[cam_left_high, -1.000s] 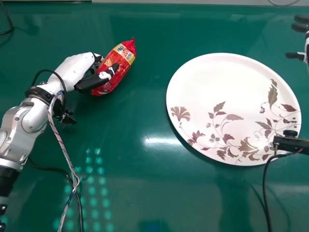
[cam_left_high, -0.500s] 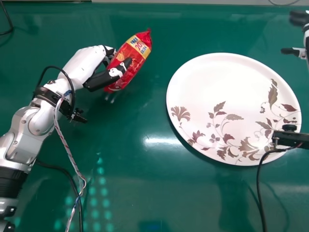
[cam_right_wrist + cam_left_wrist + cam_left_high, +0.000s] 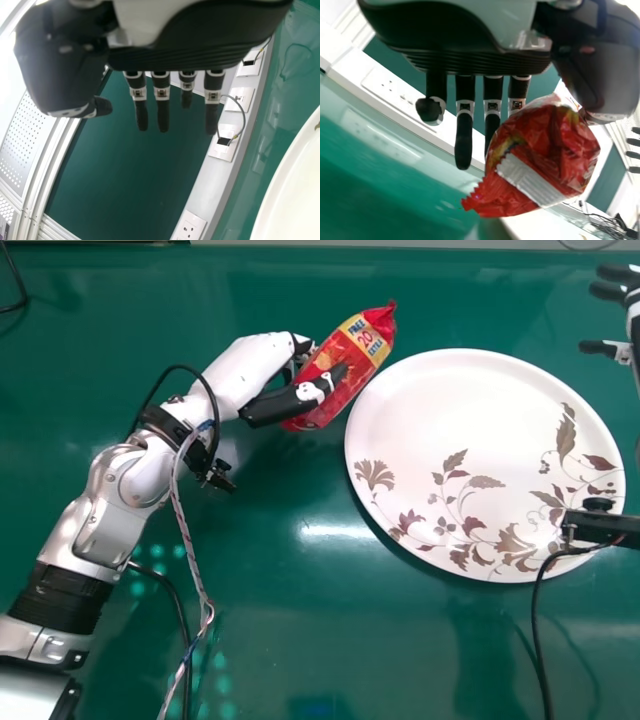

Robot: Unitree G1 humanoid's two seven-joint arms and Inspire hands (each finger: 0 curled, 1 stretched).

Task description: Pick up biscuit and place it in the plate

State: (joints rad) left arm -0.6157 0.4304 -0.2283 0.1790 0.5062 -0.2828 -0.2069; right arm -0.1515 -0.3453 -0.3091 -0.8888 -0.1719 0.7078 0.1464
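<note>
In the head view my left hand (image 3: 298, 398) is shut on the red biscuit packet (image 3: 352, 360), holding it tilted above the table at the upper left edge of the white plate (image 3: 430, 420). The left wrist view has the biscuit packet (image 3: 545, 155) pinched between the thumb and fingers of my left hand (image 3: 464, 135). The floral-patterned plate lies to the right of the packet. My right hand (image 3: 622, 292) stays at the upper right edge of the head view, its fingers straight and holding nothing; the right wrist view shows this hand (image 3: 162, 110) too.
The green table (image 3: 330, 640) carries the plate. A black bracket (image 3: 600, 526) with a cable extends over the plate's lower right rim. Loose cables hang from my left forearm. White wall sockets (image 3: 225, 142) line a strip beyond the table.
My left hand has moved right with the biscuit packet, from the table's left side to beside the plate's rim. The right hand has shifted slightly.
</note>
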